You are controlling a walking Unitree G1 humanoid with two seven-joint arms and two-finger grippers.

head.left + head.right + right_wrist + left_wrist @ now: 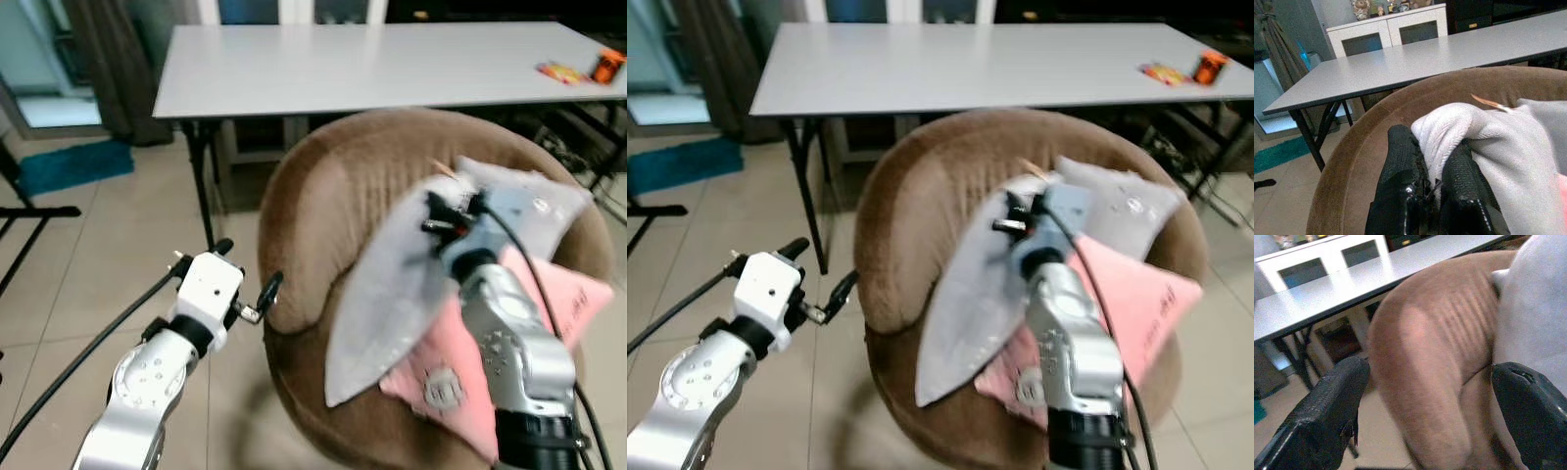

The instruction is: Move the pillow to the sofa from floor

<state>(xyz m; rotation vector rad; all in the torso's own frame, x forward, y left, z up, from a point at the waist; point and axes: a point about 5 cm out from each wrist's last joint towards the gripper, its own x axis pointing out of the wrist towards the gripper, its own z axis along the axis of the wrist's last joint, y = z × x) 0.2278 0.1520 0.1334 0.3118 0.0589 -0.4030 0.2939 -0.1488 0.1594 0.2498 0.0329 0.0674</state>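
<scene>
**A:** Right gripper [1432,188] is clamped on a fold of the grey pillow [392,294], both black fingers [1400,171] pinching the cloth between them, and the pillow hangs over the seat of the round brown sofa chair [333,196].

**B:** Where does that pillow sit, exactly?

**A:** Off the floor. In the head view it drapes from the gripper at about three o'clock down to a pointed corner near six o'clock, across the chair's seat. Its upper part lies against the inside of the backrest. Whether the lower corner touches the cushion, I cannot tell.

**B:** And underneath it?

**A:** A pink pillow [558,304] with printed marks, lying in the seat at four o'clock, partly covered by the grey one and by the silver right arm.

**B:** Left side?

**A:** Left gripper [245,279] is at eight o'clock, just beside the chair's outer left wall. Its fingers [1327,416] are spread wide with nothing between them, and the wrist camera looks past them at the brown ribbed upholstery.

**B:** Background?

**A:** A long white table [372,64] on black legs stands behind the chair at twelve o'clock. At its far right end, two o'clock, there is a small orange object [608,65] and a colourful packet [560,71] just beside it. A teal mat [73,164] lies on the tiled floor at ten o'clock, and a white cabinet [1386,32] stands beyond the table.
</scene>
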